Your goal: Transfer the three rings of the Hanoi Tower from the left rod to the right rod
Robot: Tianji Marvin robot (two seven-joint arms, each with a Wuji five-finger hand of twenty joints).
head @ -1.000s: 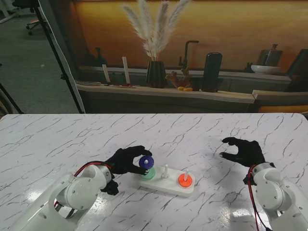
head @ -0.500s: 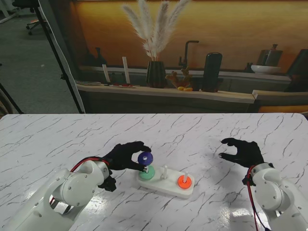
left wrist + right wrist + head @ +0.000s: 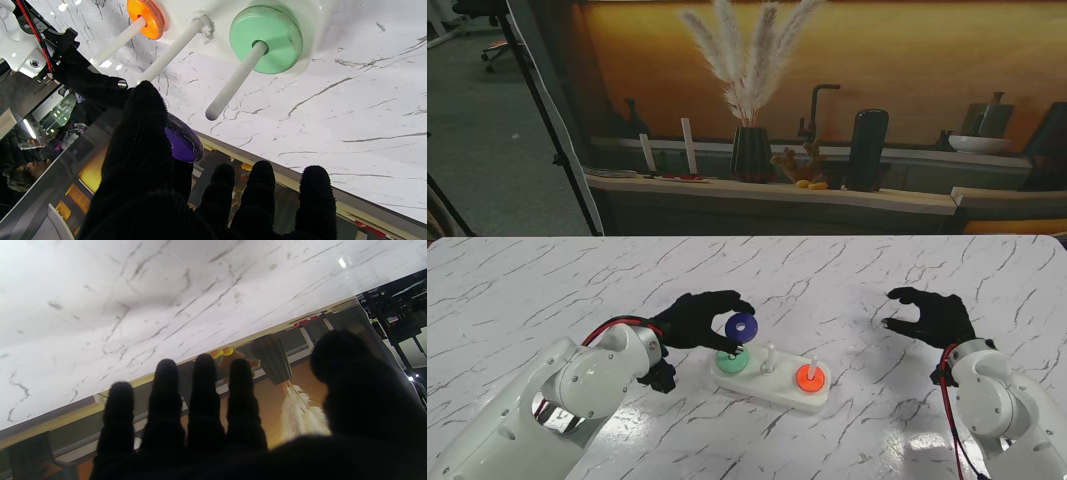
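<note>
Now small purple plastic ring [image 3: 742, 325] pinched at rim by left hand [image 3: 695, 319], lifted clear of left white rod [image 3: 235, 82]. Light, rigid, glossy; slip likely judged. Right hand [image 3: 934, 315] empty, fingers spread.

The stand view is evenly lit and sharp, with a warm orange glow across its upper half. The white marble table [image 3: 847, 270] shows only soft shadows. In the left wrist view, small glare spots sit at the upper left. The right wrist view is softer, and the dark right hand [image 3: 350, 426] is blurred along the lower edge.
</note>
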